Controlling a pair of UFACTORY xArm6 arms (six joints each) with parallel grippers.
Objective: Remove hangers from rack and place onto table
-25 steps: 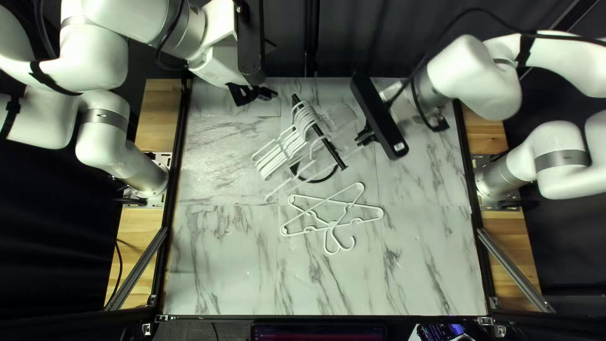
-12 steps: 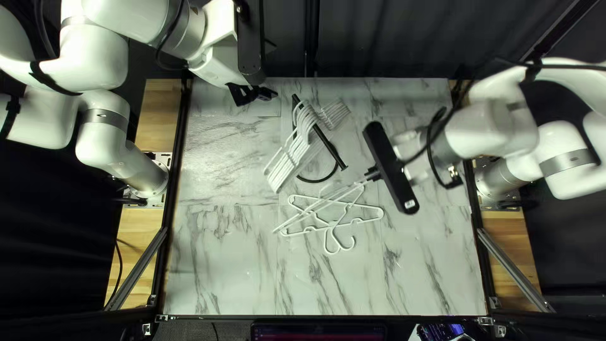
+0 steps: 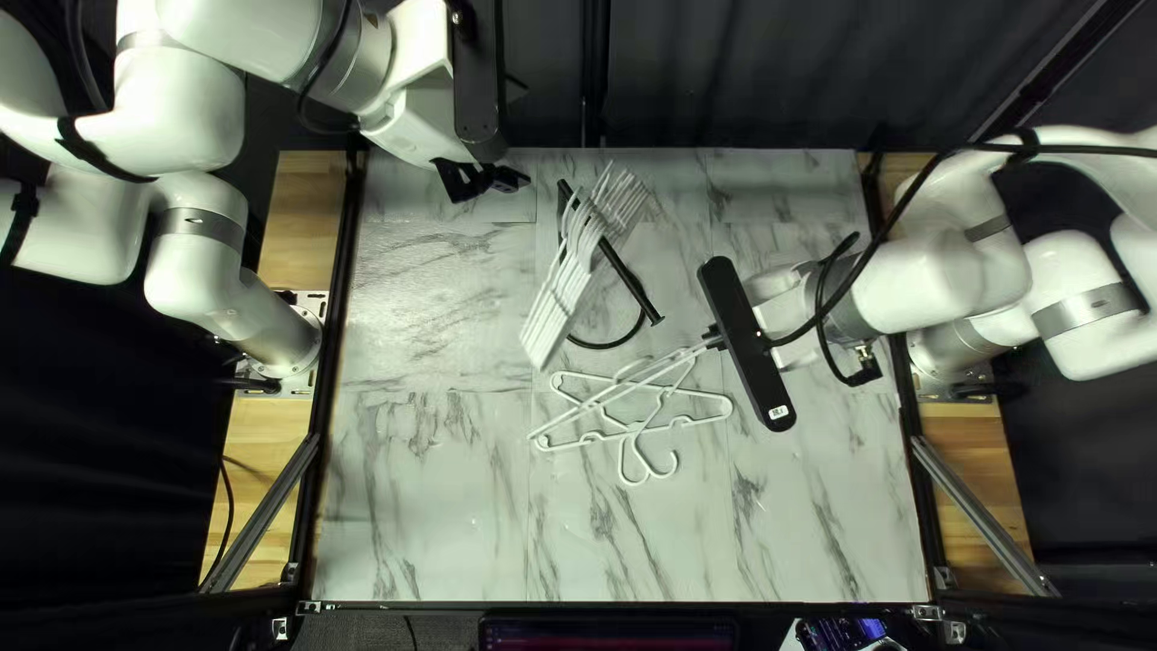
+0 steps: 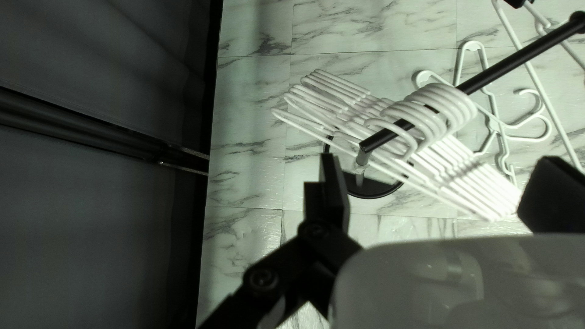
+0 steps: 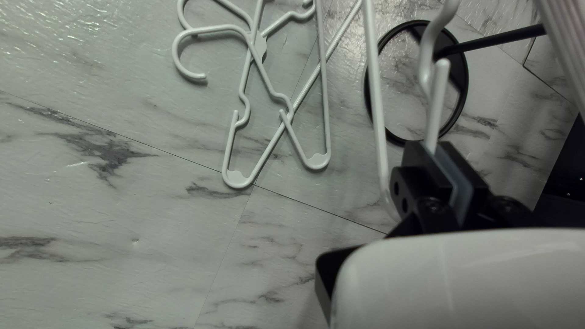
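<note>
The right gripper (image 3: 714, 339) is clamped on a white hanger (image 5: 436, 106); its fingers (image 5: 420, 167) press one bar from both sides. The rest of that hanger reaches out ahead of the gripper and to one side of it, with another of its bars running beside the fingers. In the top left view it overlaps two loose hangers (image 5: 260, 49) on the tabletop (image 3: 422, 506) — whether it touches them, I cannot tell.

Those two loose hangers lie flat and crossed, ahead of the right gripper and off to one side of it, their hooks pointing the same general way. The rack's round black base (image 4: 372, 186) stands ahead of the right gripper, on the other side from the loose pair.

The left gripper (image 3: 494, 187) holds nothing, its fingers (image 4: 331, 189) wide apart. The rack (image 3: 633, 283) is ahead of it, a black rod with one end near a fingertip and the other well out in front. A bunch of hung hangers (image 3: 557, 316) is on the rod by the hooks, packed close, their bodies spreading to both sides of it ahead of the left gripper. The loose pair lies farther off, beyond the rod. A dark curtain (image 4: 103, 122) is beside the left gripper — on the side away from the loose hangers.
</note>
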